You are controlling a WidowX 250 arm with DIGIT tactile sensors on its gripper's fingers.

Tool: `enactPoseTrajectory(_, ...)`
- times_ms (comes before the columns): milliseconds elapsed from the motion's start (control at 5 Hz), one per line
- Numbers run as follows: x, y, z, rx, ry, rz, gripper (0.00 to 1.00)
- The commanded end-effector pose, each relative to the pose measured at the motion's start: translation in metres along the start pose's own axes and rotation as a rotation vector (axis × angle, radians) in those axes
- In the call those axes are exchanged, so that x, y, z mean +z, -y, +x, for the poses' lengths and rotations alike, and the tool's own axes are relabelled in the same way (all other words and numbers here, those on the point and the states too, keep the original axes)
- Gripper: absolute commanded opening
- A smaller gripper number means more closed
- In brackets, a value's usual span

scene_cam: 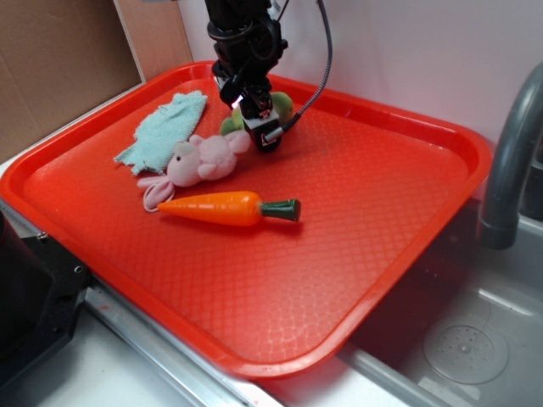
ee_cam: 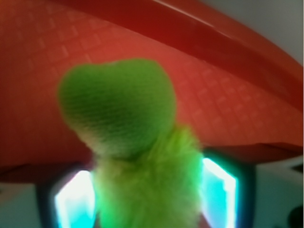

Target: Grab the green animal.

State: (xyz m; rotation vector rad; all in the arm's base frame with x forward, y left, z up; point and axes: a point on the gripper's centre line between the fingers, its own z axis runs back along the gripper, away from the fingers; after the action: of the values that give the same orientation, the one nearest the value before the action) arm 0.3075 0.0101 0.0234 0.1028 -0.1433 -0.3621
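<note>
Upper centre, your end effector [scene_cam: 257,114] is closing around the green plush turtle [scene_cam: 280,106]; next, lift it off the red tray [scene_cam: 356,220].

The shallow plastic tray [scene_cam: 373,212] is bright orange-red, embossed all over with a fine diamond grid that shows again in the wrist view. The fuzzy plush turtle [ee_cam: 142,156] is two greens — a yellow-green fluffy body and a darker, mesh-textured green head. The small plush bunny [scene_cam: 197,163] is pale pink. The plastic toy carrot [scene_cam: 222,208] is glossy orange with a dark green top. The scrap of towelling cloth [scene_cam: 167,127] is light turquoise. The robot arm's metal gripper [scene_cam: 257,114] is black with a white patch. The curved tap [scene_cam: 509,161] is grey, the steel sink [scene_cam: 475,339] dull silver-grey.
</note>
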Motion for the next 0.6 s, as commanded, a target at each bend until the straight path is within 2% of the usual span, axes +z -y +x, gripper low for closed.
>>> enactPoseTrajectory(0,-0.001,-0.004,0.007,-0.012,0.003,0.014,0.0)
enactPoseTrajectory(200,0.019,0.002,0.003,0.047,-0.03,0.041,0.0)
enactPoseTrajectory(400,0.054,0.009,-0.004,0.134,-0.044,-0.011,0.0)
